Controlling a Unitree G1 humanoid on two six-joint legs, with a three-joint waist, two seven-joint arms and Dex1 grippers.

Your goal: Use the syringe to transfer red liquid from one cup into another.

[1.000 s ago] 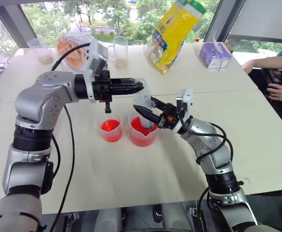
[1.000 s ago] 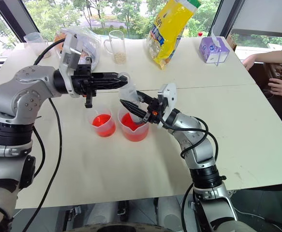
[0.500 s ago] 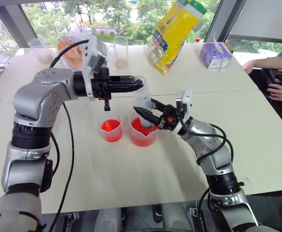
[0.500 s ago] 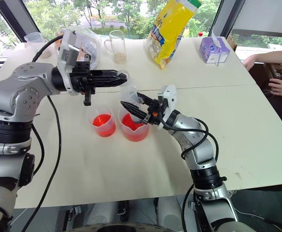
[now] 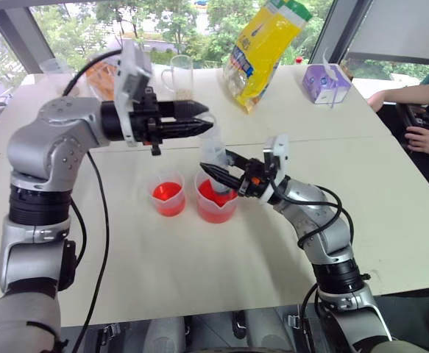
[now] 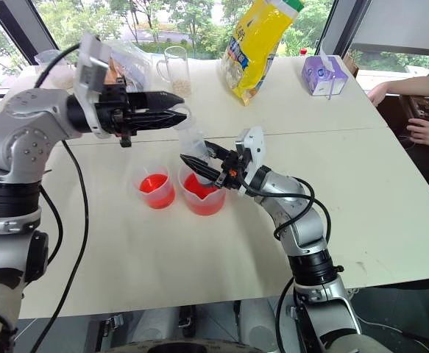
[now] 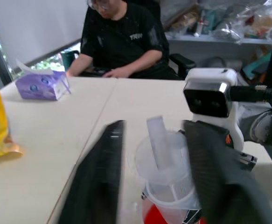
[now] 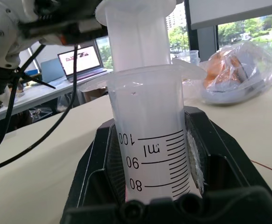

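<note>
Syringe (image 5: 215, 158) stands in our right tool's (image 5: 221, 173) clamp over the spouted beaker (image 5: 216, 202); our left tool (image 7: 154, 154), fingers parted around the plunger top, has just drawn it upward.

Bright daylight from windows (image 5: 162, 22) behind the table (image 5: 199, 279); soft shadows; left wrist view's near fingers (image 7: 98, 182) blurred; head views bend at the edges.

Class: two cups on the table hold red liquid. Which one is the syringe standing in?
The wider spouted beaker, on the robot's right of the pair. The syringe points down into it; the smaller cup beside it holds no syringe.
</note>
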